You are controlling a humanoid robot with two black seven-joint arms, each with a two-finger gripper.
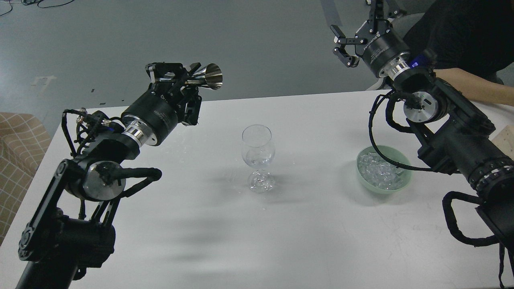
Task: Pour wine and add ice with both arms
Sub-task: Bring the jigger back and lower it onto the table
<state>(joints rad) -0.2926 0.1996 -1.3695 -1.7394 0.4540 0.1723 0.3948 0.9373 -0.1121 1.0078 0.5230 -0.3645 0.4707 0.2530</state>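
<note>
Nearest, bare white table (225,249) crossed by soft grey shadows, with the thick black links of the left arm (92,188) rising from the near left corner and those of the right arm (461,148) entering from the near right edge, looped black cables hanging off both. Mid-table, a clear stemmed wine glass (258,156) standing upright, roughly centred between the arms; a trace of wine (259,161) perhaps sitting low in its bowl, too faint to be sure. To the right of the glass, well apart from it, a pale green bowl (363,178) heaped with ice (381,171), partly overlapped by the right arm's cable. Farther back on the left, left gripper (188,86) raised above the table's far edge, clamped around the narrow waist of a shiny metal jigger (207,78) lying on its side, open mouth facing right. Farthest, at upper right beyond the table edge, right gripper (347,50) spread wide with nothing between its fingers. Behind it, a person's bare forearm (474,86) resting on the far right table corner. At the left edge, a tan checked seat (16,152).
</note>
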